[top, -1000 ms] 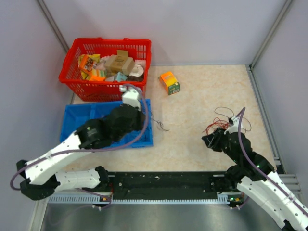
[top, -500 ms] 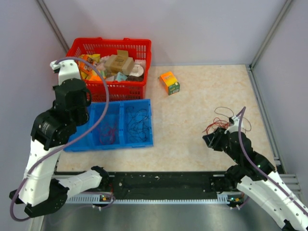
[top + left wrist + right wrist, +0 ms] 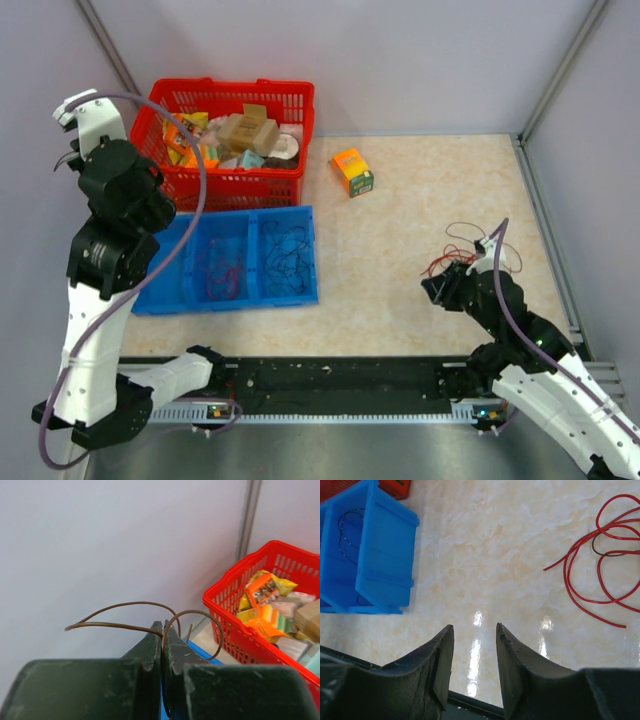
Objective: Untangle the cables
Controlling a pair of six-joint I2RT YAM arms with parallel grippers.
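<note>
Raised high at the far left of the enclosure, beside the grey wall: the left gripper (image 3: 162,630), jaws pressed together on a thin brown wire (image 3: 125,615) that loops out to either side of the fingertips. Just behind it in the left wrist view, a red basket (image 3: 235,587) filled with orange and yellow packets. Low over the marble-patterned table (image 3: 420,220) at the right: the right gripper (image 3: 474,635), jaws parted with nothing between them, only bare tabletop showing in the gap. Well to its right in the right wrist view, lying flat on the table: a loose bunch of red cables (image 3: 600,550) in overlapping loops, with one short dark strand (image 3: 602,547) among them. Seen from above, the same red bunch (image 3: 470,250) just beyond the right arm's wrist, near the table's right edge. At the left of the table, in front of the red basket (image 3: 165,180): a blue divided bin (image 3: 285,295), red wires (image 3: 225,270) in its middle compartment and dark wires (image 3: 285,250) in its right one. Alone near the table's far edge: a small orange box (image 3: 352,171).
</note>
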